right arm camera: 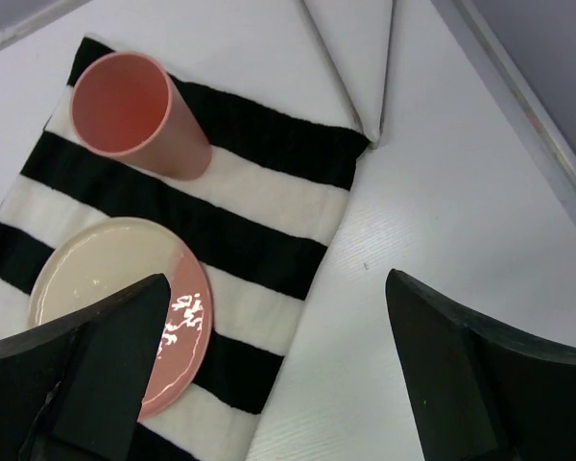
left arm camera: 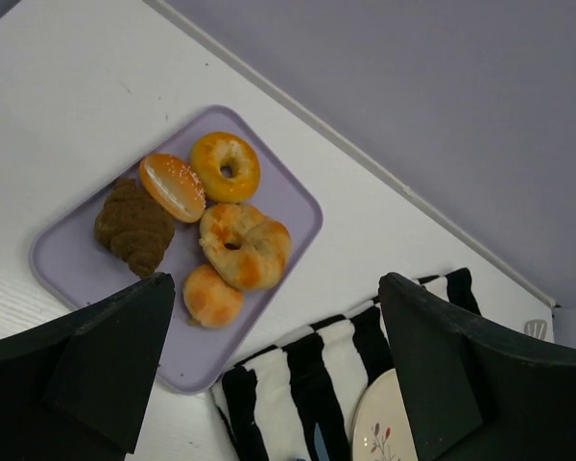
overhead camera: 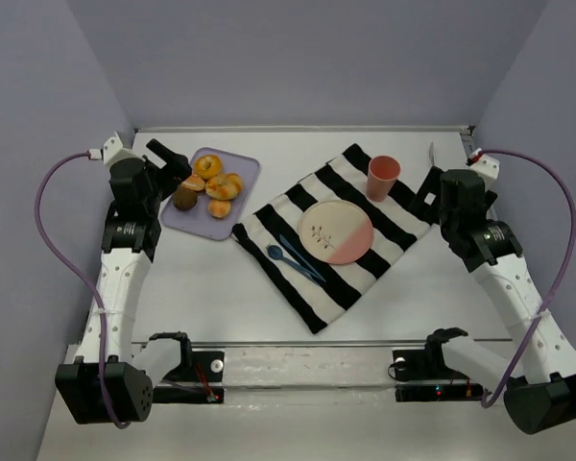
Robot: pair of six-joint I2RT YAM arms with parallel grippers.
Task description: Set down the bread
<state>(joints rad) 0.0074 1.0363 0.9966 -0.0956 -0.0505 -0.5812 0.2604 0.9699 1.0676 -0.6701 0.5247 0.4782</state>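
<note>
The bread, a small smooth golden-orange bun, lies on the near end of a lavender tray. In the top view the bread is at the tray's right front. My left gripper is open and empty above the tray's left side. In its wrist view the gripper has its dark fingers wide apart, with the bread just inside the left finger. My right gripper is open and empty over the cloth's right edge, also shown in its wrist view.
The tray also holds a ring bagel, a sesame bun, a twisted roll and a dark brown lump. A striped cloth carries a cream-and-pink plate, a pink cup and a blue spoon.
</note>
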